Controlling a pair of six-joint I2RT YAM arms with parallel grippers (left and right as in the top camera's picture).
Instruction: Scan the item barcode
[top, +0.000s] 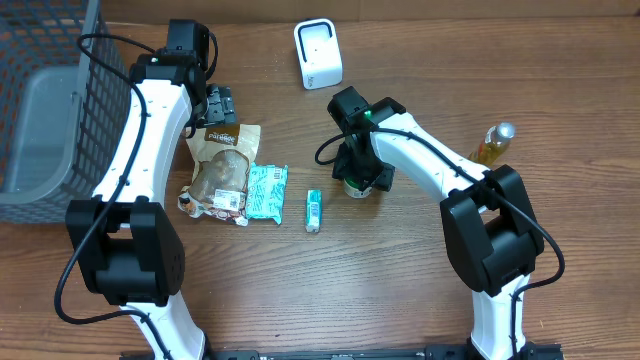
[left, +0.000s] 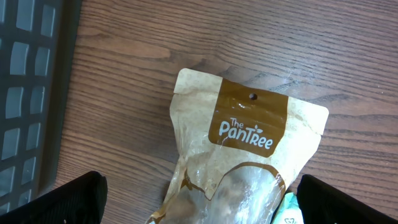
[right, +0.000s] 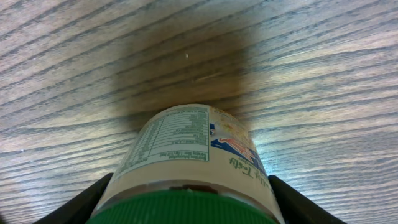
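while upright, jar (right: 186, 155) between right fingers (right: 76, 208)

Open tabletop (top: 400, 280) along the near edge, wire basket (top: 50, 100) blocking far left, bottle (top: 493, 143) seemingly close beside right arm (top: 430, 165).

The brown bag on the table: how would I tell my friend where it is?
Start at the grey basket on the far left. Just to its right, by the open left gripper, lies the brown bag. Unlike the teal packet beside it, it is crinkly brown paper printed The PanTree.
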